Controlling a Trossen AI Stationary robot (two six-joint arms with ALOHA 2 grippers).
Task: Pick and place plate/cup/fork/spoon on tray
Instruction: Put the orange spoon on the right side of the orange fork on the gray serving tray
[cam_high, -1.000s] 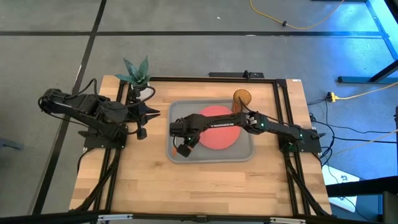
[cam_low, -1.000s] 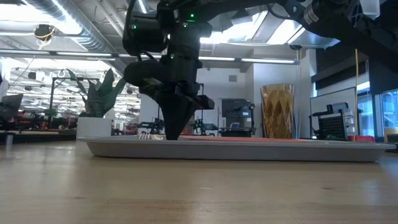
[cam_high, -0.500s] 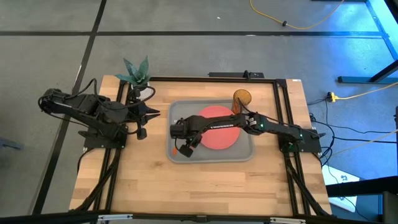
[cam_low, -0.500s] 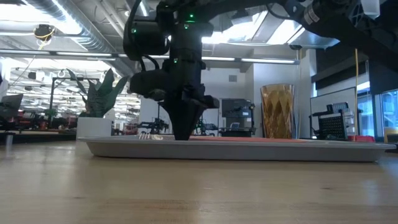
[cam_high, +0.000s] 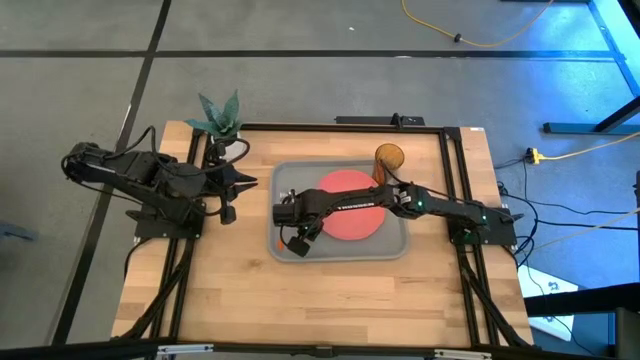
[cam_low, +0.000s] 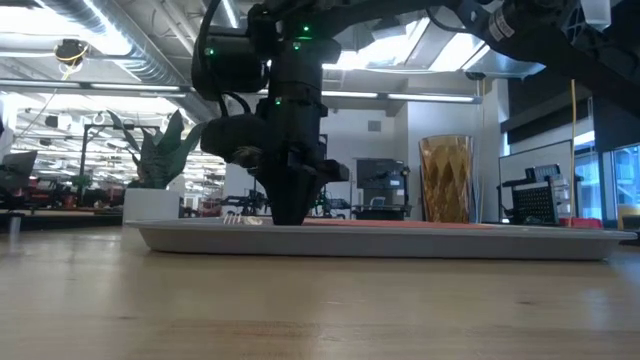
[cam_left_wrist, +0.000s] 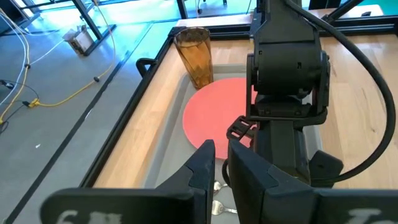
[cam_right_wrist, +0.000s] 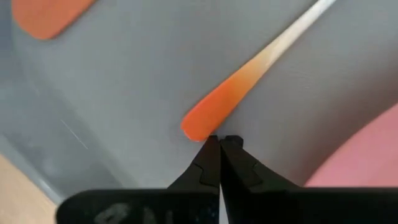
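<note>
Right wrist view: right pincer (cam_right_wrist: 219, 142), closed, tips meeting an orange handle (cam_right_wrist: 224, 102).

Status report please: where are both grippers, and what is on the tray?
Right gripper shut, empty, at an orange utensil handle on the tray. Left gripper parked beside the tray. Plate and cup on tray. Nothing in the way.

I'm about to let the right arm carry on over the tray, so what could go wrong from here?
1. The right claw is shut with its tips right at an orange handle lying on the tray; any sideways move could shove it.
2. A second orange handle lies close by and could get knocked too.
3. The cup stands beside the right arm, so a wide swing back might tip it.
</note>
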